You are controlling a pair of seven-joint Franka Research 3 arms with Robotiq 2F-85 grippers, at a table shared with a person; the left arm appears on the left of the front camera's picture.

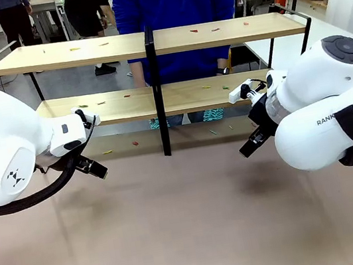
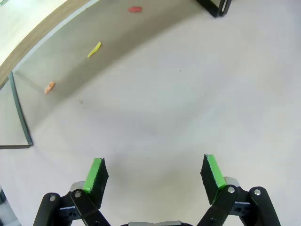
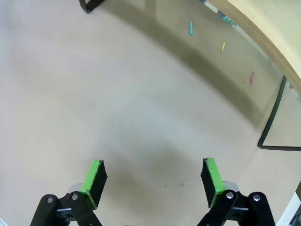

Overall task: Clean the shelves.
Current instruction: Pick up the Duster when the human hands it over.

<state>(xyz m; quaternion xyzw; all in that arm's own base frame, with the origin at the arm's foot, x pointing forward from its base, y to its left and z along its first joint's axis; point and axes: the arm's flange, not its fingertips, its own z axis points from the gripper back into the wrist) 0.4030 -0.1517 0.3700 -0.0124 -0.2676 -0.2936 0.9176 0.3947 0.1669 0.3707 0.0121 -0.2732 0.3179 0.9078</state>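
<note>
**Both grippers wide open and empty, near side of the shelves**

At left, the left gripper (image 2: 154, 162): green pads spread wide, nothing between them, over the beige-brown tabletop (image 1: 192, 231). Centre: the shelves (image 1: 83, 52), a wide two-tier rack of light wooden boards on a thin black frame, across the tabletop's far side. Small coloured scraps (image 1: 194, 31) lie on both boards and beneath. A person in a blue top (image 1: 174, 12) stands behind. At right, the right gripper (image 3: 153, 163): equally wide, holding nothing.
</note>
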